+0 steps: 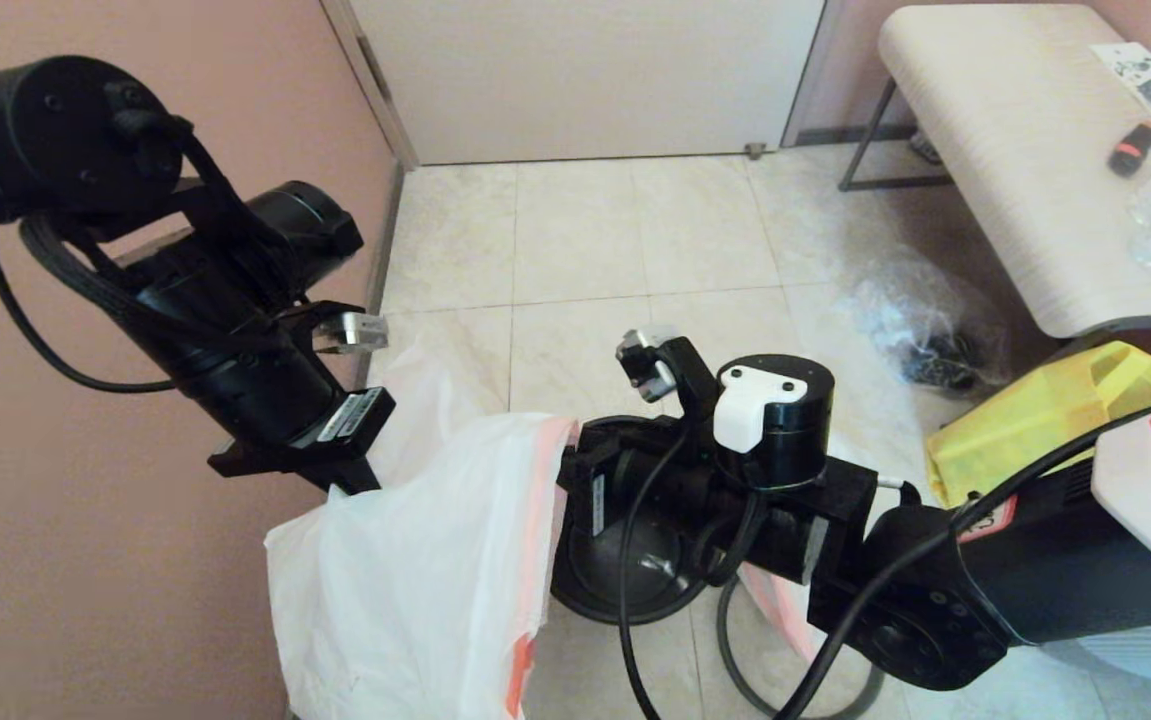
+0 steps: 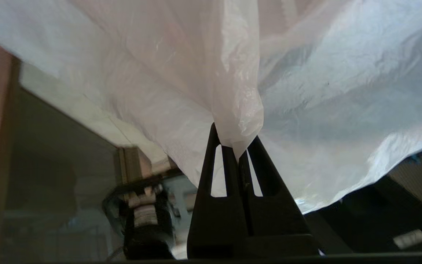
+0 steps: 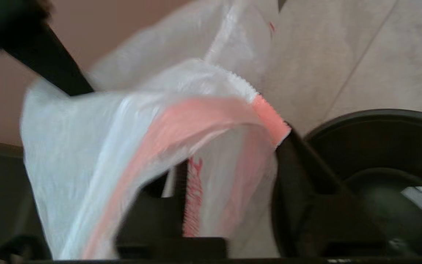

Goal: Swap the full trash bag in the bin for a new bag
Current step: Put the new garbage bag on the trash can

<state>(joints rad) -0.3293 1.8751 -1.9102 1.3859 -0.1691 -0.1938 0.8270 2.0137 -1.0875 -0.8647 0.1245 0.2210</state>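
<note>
By the pink wall on the left, the left gripper (image 2: 237, 148) hangs above the floor with its fingers (image 2: 221, 161) pinched together on a fold of the white trash bag (image 1: 415, 590). The bag droops from that grip as a loose sheet with a pink-red band (image 1: 542, 520) along its edge, and spreads rightward to the bin. The right gripper (image 3: 232, 172) meets the bag's banded edge just over the bin's near-left rim; its fingers (image 3: 298, 165) stand apart, with the plastic draped over and between them. The bin (image 1: 635, 580), round and black, sits on the tiled floor (image 1: 575, 250) under the right arm, its inside bare and dark. Farther right lie a crumpled clear bag (image 1: 920, 325), then a yellow bag (image 1: 1045, 410) beside the pale counter (image 1: 1015, 150).
</note>
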